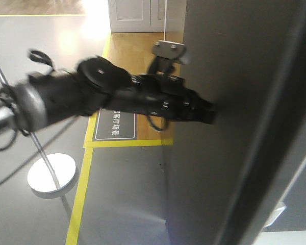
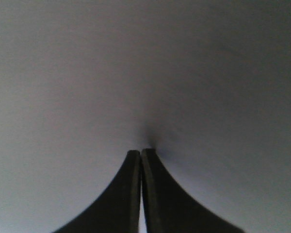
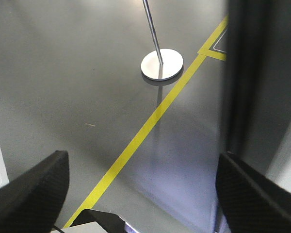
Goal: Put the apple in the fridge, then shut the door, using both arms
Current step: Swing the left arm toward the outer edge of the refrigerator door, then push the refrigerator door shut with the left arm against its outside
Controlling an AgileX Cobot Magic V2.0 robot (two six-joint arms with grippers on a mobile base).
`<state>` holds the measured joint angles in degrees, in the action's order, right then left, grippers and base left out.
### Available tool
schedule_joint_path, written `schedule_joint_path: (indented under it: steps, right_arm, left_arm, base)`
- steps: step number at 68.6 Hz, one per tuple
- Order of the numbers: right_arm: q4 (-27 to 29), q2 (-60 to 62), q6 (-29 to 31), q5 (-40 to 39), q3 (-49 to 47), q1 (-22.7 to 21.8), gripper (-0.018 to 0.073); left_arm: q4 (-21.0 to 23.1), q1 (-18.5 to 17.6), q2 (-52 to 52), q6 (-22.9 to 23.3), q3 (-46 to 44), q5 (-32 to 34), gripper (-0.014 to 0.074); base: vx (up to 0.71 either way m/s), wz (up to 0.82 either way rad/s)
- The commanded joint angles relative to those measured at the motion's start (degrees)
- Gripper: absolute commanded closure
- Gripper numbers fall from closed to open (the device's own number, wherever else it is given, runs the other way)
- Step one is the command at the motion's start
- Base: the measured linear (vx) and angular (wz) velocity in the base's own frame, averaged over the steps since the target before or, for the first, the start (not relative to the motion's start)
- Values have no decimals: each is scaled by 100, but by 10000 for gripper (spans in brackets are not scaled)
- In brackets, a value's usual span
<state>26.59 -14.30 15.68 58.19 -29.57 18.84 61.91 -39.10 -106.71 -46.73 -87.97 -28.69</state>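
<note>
The left fingers [image 2: 121, 199] are pressed tight together, no gap between them. Their tips rest against the door [image 2: 145, 73], whose plain grey face fills that whole wrist view. From the front, the left gripper [image 1: 209, 113] meets the door's dark outer side nearly square-on, touching it and gripping nothing. Behind it the left arm [image 1: 92, 97] reaches back to the left, blurred, with a metal bracket [image 1: 169, 50] standing up above the wrist and cables [image 1: 38, 56] looping off it. Whether the door is fully closed I cannot tell.

The right fingers [image 3: 34, 189] are spread wide with nothing between them. The right gripper [image 3: 143, 156] hangs over the grey floor [image 3: 63, 87]. A dark panel [image 3: 247, 73] rises just to its right; whether that is the door's edge or the fridge body I cannot tell. A yellow line [image 3: 150, 121] crosses the floor diagonally beneath the gripper. Just beside that line, farther off, stands a white round base [image 3: 162, 64] with a thin pole [image 3: 153, 29].
</note>
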Motion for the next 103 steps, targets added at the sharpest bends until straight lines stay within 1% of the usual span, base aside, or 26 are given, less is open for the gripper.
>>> schedule_joint_path:
  steps: [1, 6, 13, 16, 19, 21, 24, 27, 33, 35, 40, 45, 49, 50, 54, 61, 62, 65, 69, 71, 75, 79, 85, 90, 96, 103]
  right_arm:
    - [136, -62, 16, -298, -138, 2, -27]
    - [136, -62, 16, -298, -138, 2, -27]
    - [136, -62, 16, -298, -138, 2, -27]
    - [136, -62, 16, -298, -138, 2, -27]
    - [136, -62, 16, -298, -138, 2, -27]
    - [136, -62, 16, -298, -138, 2, -27]
    - [141, -62, 16, -298, -138, 2, -27]
    - [141, -62, 16, -298, -138, 2, -27]
    - [141, -62, 16, -298, -138, 2, -27]
    - [141, -62, 16, -298, -138, 2, -27]
    - [141, -62, 16, -298, -138, 2, -27]
    - [141, -62, 16, -298, -138, 2, -27]
    - [141, -62, 16, -298, -138, 2, -27]
    - [141, -62, 16, -298, -138, 2, -27]
    - [141, -62, 16, -298, -138, 2, -27]
    - [141, -62, 16, -298, -138, 2, -27]
    - [141, -62, 16, -298, -138, 2, -27]
    - [141, -62, 16, -298, -138, 2, -27]
    - [141, -62, 16, -298, -138, 2, -27]
    - [141, -62, 16, -298, -138, 2, -27]
    - [141, -62, 16, -298, -138, 2, -27]
    - [177, -62, 16, -298, -138, 2, -27]
    - [285, -62, 16, -298, -138, 2, -27]
    - [304, -62, 16, -347, -138, 2, -27]
    - [309, -62, 38, -276, -138, 2, -27]
    - [214, -62, 8, -315, -138, 2, -22]
  left_arm:
    - [1025, -253, 119, -430, -184, 638, 603]
    - [1462, -369, 13, -901, -184, 710, 603]
    - [2045, -493, -92, -1498, -184, 581, 603]
    - [2239, -508, -91, -1860, -184, 581, 603]
    - [2407, -508, -91, -2116, -184, 566, 603]
    - [2472, -502, -81, -2203, -184, 538, 603]
    - [2493, -497, -75, -2271, -184, 461, 603]
    - [2414, -482, -62, -2264, -184, 396, 603]
    - [1909, -470, 2, -2232, -184, 327, 603]
    - [1803, -457, 54, -2185, -184, 359, 603]
    - [1374, -432, 164, -1792, -184, 452, 603]
    - [698, -363, 340, -1199, -184, 481, 603]
    - [-222, -344, 496, -483, -184, 439, 603]
    - [-449, -336, 538, -395, -184, 433, 603]
    - [-1419, -325, 704, 465, -184, 269, 603]
    - [-3256, -319, 1002, 1873, -184, -171, 603]
    - [-3609, -319, 1059, 2073, -184, -256, 603]
    - [-4260, -319, 1177, 2711, -184, -577, 603]
    - [-5067, -319, 1344, 3297, -184, -972, 603]
    - [-5335, -319, 1417, 3574, -184, -1189, 603]
    - [-5754, -319, 1574, 3879, -184, -1433, 603]
    - [-5954, -314, 1721, 3985, -149, -1488, 603]
    - [-5966, -213, 2007, 4044, 128, -1273, 603]
    - [-5960, -75, 2308, 4144, 616, -896, 603]
    - [-5960, 216, 2672, 4305, 1236, -558, 603]
    - [-5960, 567, 3099, 4339, 1903, -460, 603]
  base:
    - [0, 0]
    - [0, 0]
    - [0, 0]
    - [0, 0]
    - [0, 0]
    - [0, 0]
    - [0, 0]
    - [0, 0]
    - [0, 0]
    - [0, 0]
    - [0, 0]
    - [0, 0]
    - [0, 0]
    - [0, 0]
    - [0, 0]
    - [0, 0]
    - [0, 0]
    - [0, 0]
    - [0, 0]
    - [0, 0]
    - [0, 0]
    - [0, 0]
    - [0, 0]
    - [0, 0]
    - [0, 0]
    - [0, 0]
